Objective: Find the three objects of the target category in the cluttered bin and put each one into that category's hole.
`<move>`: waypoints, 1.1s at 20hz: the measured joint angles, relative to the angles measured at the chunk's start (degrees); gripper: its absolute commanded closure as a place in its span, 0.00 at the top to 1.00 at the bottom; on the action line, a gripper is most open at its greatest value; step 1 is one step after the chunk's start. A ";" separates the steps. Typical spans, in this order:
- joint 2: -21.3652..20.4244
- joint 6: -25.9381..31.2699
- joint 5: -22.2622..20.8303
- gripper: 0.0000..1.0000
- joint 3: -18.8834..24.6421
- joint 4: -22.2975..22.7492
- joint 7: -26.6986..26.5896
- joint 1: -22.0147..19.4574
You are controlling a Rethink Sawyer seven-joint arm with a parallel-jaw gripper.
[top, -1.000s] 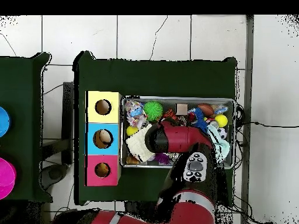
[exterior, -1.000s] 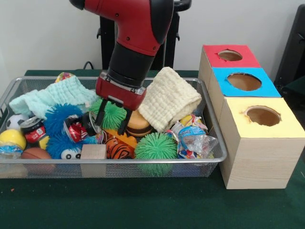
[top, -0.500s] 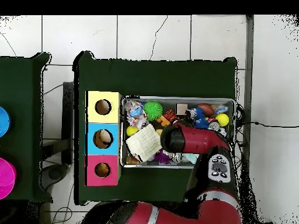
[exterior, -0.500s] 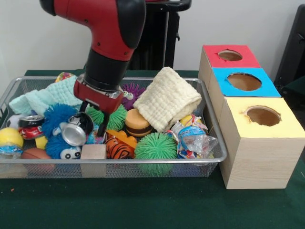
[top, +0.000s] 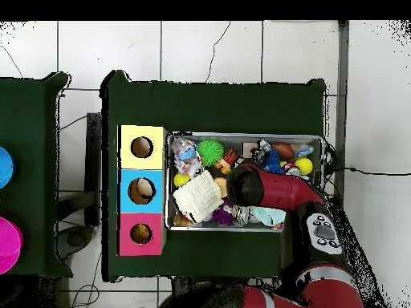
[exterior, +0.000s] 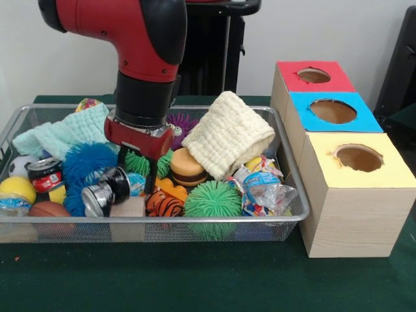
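The pincer (exterior: 140, 174) reaches down into the wire bin (exterior: 195, 224), right of a tipped soda can (exterior: 104, 194); it is open.

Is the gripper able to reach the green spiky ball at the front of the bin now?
Probably yes. The green spiky ball lies on top of the clutter with nothing over it, and the gripper hangs close beside it, over the can.

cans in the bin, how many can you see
2. One can with a red label lies at the bin's left end beside the yellow ball. The other can lies by the gripper, silver end facing the front. The clutter may hide more.
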 measured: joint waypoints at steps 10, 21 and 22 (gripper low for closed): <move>-4.85 0.01 -0.01 1.00 8.45 3.25 0.00 -2.59; -1.26 -1.42 -1.40 1.00 9.92 2.48 0.00 -2.61; -0.32 -1.94 -1.99 1.00 9.67 2.16 0.00 -2.27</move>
